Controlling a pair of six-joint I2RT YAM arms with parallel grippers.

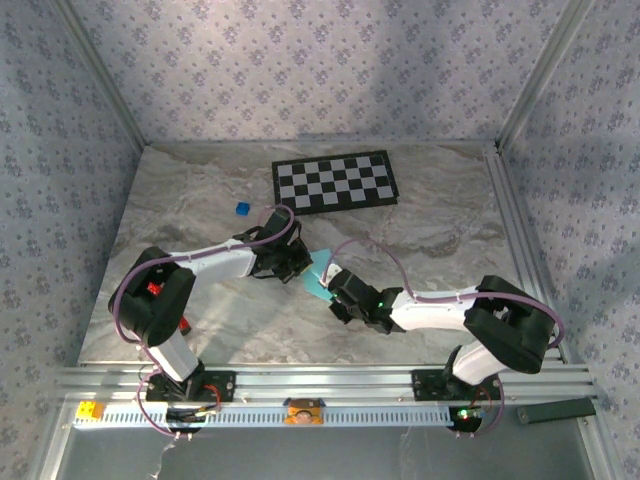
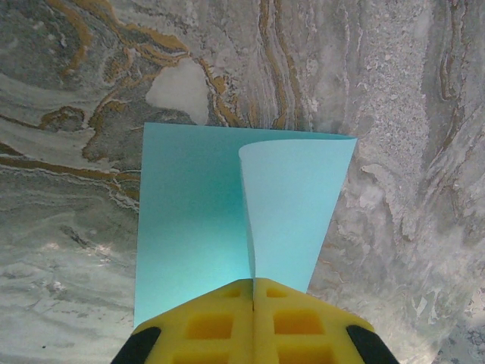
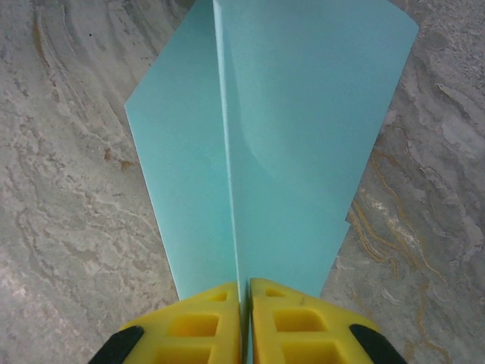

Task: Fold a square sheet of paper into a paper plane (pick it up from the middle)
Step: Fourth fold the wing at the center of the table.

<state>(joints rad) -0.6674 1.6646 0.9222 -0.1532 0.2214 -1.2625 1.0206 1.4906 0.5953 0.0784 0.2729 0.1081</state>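
The square sheet of paper [image 1: 318,278] is light blue and sits mid-table between the two arms, pinched up along a fold. In the left wrist view the sheet [image 2: 193,212] lies partly flat while one flap [image 2: 292,205] stands curled. My left gripper [image 2: 253,282] is shut on the base of that flap. In the right wrist view the paper [image 3: 295,136] rises as a ridge along a centre crease, and my right gripper [image 3: 245,287] is closing on that crease. From above, the left gripper [image 1: 298,262] and the right gripper [image 1: 336,287] almost touch. The paper plane is only partly folded.
A black-and-white checkerboard [image 1: 334,182] lies at the back of the marble table [image 1: 430,230]. A tiny dark-blue cube [image 1: 241,209] rests to its left. An aluminium rail [image 1: 330,384] runs along the near edge, and a frame bar [image 1: 522,250] runs down the right side.
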